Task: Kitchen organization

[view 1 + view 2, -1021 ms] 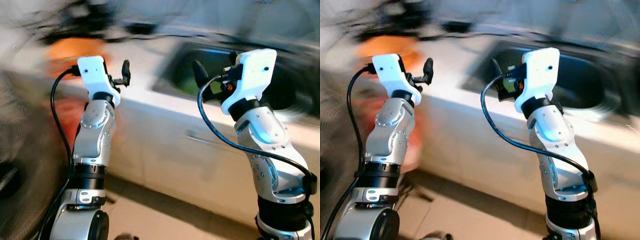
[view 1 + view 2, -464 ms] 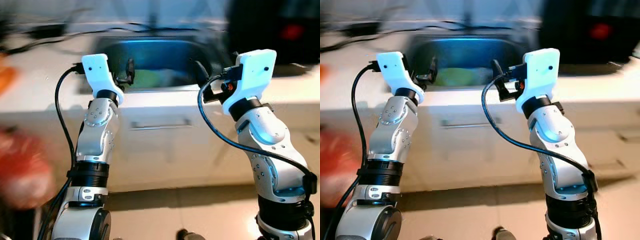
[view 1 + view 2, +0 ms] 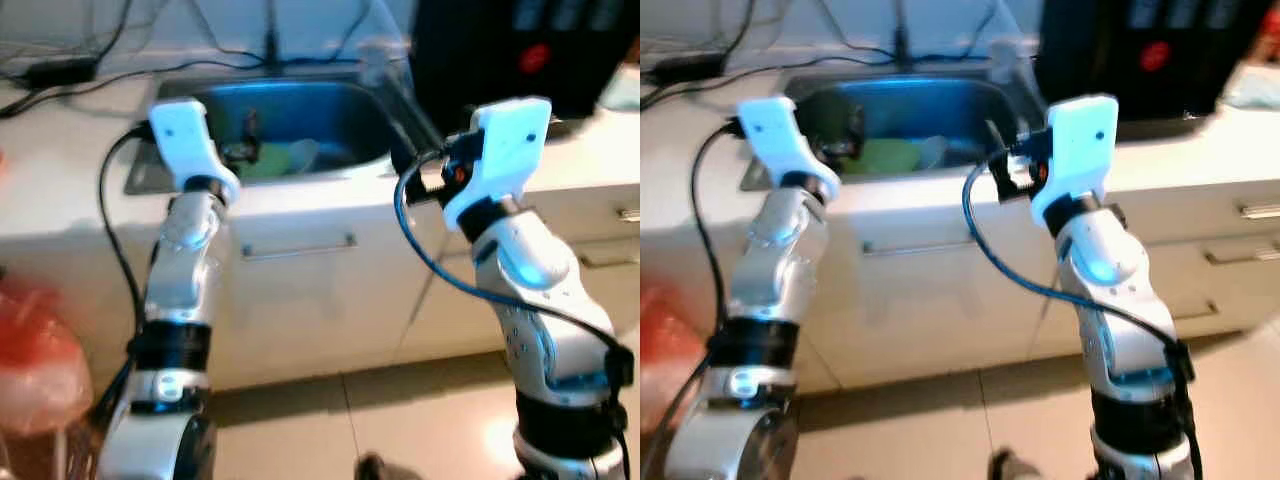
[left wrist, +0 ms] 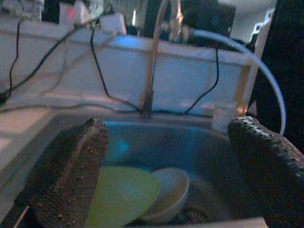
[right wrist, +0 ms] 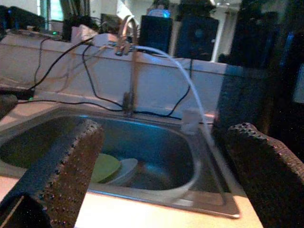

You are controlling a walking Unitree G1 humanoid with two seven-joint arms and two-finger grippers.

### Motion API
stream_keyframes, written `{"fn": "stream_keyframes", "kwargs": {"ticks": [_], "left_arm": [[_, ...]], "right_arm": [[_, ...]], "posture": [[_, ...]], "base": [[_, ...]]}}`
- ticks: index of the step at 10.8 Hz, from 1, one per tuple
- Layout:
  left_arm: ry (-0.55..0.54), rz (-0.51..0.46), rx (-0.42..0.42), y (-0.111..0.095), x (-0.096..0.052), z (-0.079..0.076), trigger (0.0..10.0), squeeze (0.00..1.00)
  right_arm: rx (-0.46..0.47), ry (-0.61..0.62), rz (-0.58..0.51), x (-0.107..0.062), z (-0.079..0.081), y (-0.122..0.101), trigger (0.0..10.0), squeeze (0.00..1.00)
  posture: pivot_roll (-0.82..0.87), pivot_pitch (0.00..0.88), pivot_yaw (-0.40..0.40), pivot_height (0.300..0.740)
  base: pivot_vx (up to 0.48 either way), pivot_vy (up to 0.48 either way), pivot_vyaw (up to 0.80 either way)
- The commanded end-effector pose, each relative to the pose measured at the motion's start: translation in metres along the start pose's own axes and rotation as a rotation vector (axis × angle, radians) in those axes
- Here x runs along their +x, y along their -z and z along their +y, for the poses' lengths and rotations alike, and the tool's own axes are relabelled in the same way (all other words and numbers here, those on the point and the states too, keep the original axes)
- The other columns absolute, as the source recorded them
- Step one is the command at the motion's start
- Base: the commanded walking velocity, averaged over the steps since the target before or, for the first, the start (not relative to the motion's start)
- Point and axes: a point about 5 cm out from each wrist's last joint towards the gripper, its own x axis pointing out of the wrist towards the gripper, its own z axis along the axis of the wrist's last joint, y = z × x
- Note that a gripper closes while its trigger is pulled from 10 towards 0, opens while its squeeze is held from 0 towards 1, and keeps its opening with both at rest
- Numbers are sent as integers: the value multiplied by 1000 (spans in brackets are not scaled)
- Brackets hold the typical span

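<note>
Jaws of our left gripper [image 4: 166,175] and right gripper [image 5: 161,175] apart, raised before the sink [image 3: 330,110], green plate [image 4: 121,197] and bowl [image 4: 168,192] inside.

A white counter [image 3: 70,215] runs across the view, with a steel sink [image 3: 330,100] sunk into it at 12 o'clock and a pale back wall [image 4: 180,80] behind, where black cables [image 4: 102,71] trail past a tap [image 5: 129,71] with a clear hose [image 5: 190,90]. Below the counter are white cabinet fronts with a bar handle [image 3: 298,247] at centre and more drawers [image 3: 1240,250] at 3 o'clock, and a large black appliance [image 3: 520,50] stands on the counter at 1 o'clock. The floor [image 3: 400,420] at 6 o'clock is glossy beige tile, and bluish light tints the sink.
</note>
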Motion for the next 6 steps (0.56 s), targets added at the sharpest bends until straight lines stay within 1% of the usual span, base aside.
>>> {"fn": "stream_keyframes", "kwargs": {"ticks": [1, 3, 6], "left_arm": [[-1, -32, 6, -8, 2, 0, 10000, 0], [2, -42, 3, -10, 3, -1, 10000, 0], [3, -37, 6, -8, 1, -1, 10000, 0]], "right_arm": [[-9, 0, -18, 2, 0, -5, 10000, 0], [-14, 2, -21, 2, -1, -5, 10000, 0], [-15, -1, -21, 2, -1, -6, 10000, 0]], "posture": [[-70, 48, 16, 740], [-70, 45, 14, 740], [-68, 47, 13, 740]], "base": [[469, 0, 0], [469, 0, 0], [467, 0, 0]]}}
